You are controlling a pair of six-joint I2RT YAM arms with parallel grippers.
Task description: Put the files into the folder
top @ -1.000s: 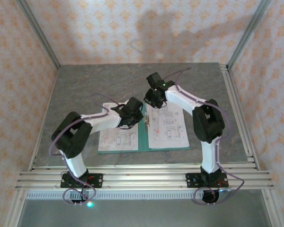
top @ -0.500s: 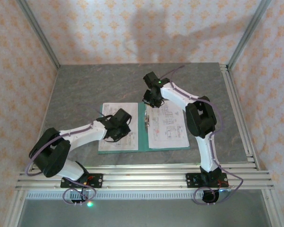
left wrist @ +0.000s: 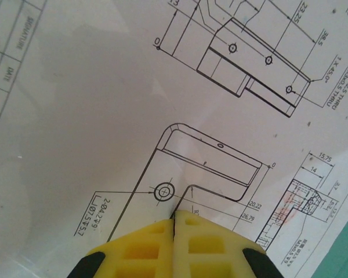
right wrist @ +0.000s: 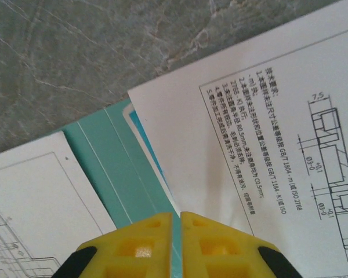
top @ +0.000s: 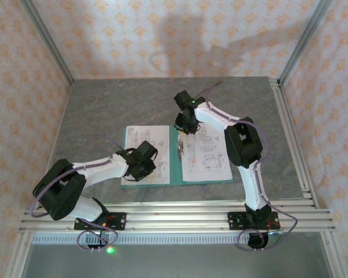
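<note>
**Holdings on my table: one folder, two sheets, two grippers**

1. Thin flat teal-green card folder (top: 175, 169). It lies open on my grey marbled table (top: 104, 104), near the front rail, with its covers spread left and right. A small silver clip (top: 180, 148) sits along the spine. Most of the card is hidden under paper, leaving the spine strip and narrow borders visible.

2. White paper sheet with black line drawings, left (top: 144, 138). It lies flat on the folder's left cover. My left wrist camera sees dimensioned bracket drawings on it (left wrist: 75, 116), with a sliver of teal at the lower right corner.

3. White paper sheet with drawings and a block of text, right (top: 209, 159). It lies flat on the folder's right cover, just beside the spine. In my right wrist view its far corner (right wrist: 220, 145) runs past the folder's far edge (right wrist: 104, 156) onto the bare table.

4. My left gripper (top: 141, 164). Its yellow fingers are pressed together and grasp nothing. The tips (left wrist: 175, 218) come down on the left sheet, beside a small drawn circle.

5. My right gripper (top: 184, 124). It is at the far end of the spine. Its yellow fingers (right wrist: 177, 215) are clenched to a thin slit and hold nothing. They sit over the teal strip between the two sheets. I cannot tell whether the tips touch the card.
</note>
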